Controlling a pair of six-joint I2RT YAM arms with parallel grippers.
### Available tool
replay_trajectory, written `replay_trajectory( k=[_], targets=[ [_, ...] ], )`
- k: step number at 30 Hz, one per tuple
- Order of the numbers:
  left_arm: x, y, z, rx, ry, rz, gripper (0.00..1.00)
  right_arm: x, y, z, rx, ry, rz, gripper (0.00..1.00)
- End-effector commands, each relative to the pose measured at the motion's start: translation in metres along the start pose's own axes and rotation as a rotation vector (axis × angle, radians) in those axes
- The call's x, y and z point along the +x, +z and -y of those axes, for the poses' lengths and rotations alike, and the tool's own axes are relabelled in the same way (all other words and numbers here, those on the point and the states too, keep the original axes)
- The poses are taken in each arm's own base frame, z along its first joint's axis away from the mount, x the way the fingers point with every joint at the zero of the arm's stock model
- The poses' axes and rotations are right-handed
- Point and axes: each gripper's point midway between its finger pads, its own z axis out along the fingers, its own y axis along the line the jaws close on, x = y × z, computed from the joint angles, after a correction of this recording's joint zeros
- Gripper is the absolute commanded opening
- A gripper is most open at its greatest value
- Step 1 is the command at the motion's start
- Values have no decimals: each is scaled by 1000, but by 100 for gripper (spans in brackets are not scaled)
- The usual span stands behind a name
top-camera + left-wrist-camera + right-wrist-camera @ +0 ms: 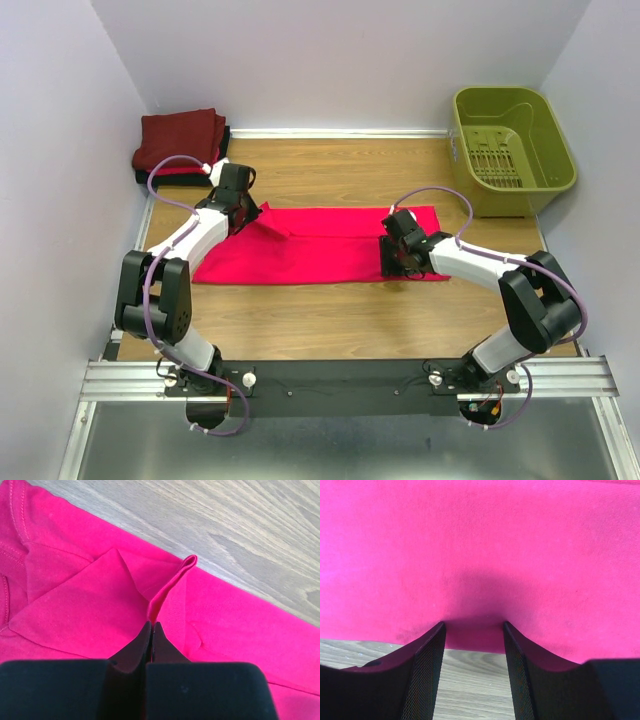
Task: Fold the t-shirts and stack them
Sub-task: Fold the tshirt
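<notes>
The bright pink-red t-shirt (330,245) lies as a long strip across the wooden table. My left gripper (257,219) is at its left end, shut on a raised ridge of the cloth. In the left wrist view the jaws (151,626) pinch this upright fold (172,582). My right gripper (393,262) is low over the shirt's right end. In the right wrist view it (474,627) is open and empty, with its fingertips (440,630) at the shirt's edge (475,635). Folded maroon, red and black t-shirts (180,140) are stacked at the back left.
An olive-green plastic basket (512,150) stands at the back right corner. White walls close the table on the left, back and right. Bare wood (330,320) lies between the shirt and the arm bases.
</notes>
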Motion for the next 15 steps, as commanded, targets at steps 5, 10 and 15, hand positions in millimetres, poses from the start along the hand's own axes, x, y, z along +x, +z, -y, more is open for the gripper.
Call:
replay_trajectory(
  k=[5,10,15],
  targets=[
    [0,3,9,38,0,-4,22,28,10,13,48,-14,-80,57],
    [1,-3,32,147,28,-10,30,9,0,-2,-17,-30,-40,58],
    [16,0,43,166,63,-51,36,-21,-12,-21,-92,-57,18,58]
  ],
)
